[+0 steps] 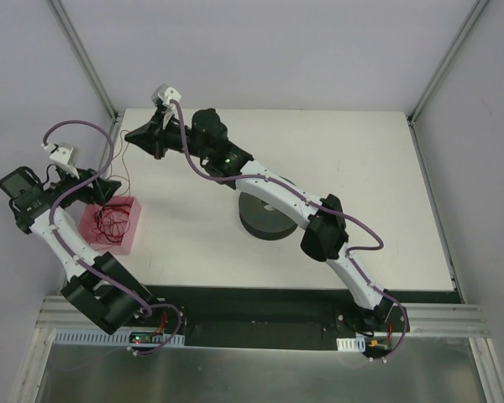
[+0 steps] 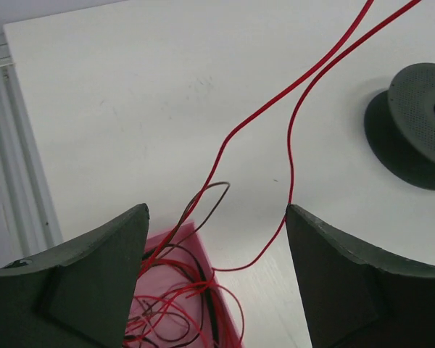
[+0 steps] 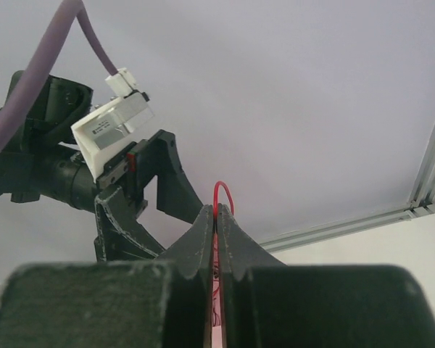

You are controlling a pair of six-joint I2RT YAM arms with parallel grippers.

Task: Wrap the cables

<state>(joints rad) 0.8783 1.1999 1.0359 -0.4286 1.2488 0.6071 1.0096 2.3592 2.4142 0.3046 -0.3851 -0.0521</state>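
Currently right gripper [image 3: 216,214] clamped on red cables [image 2: 288,145], loop poking just above its tips. Left gripper [image 2: 217,217] spread apart, pink bin [image 1: 118,244] of tangled cables beneath, dark spool [image 2: 413,123] ahead.

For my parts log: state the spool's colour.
Dark grey spool, clearest in left wrist view.

Pale walls [image 1: 269,50] are enclosing the white table [image 1: 370,168] left, right and far, aluminium struts [image 1: 83,57] rising at both far corners.
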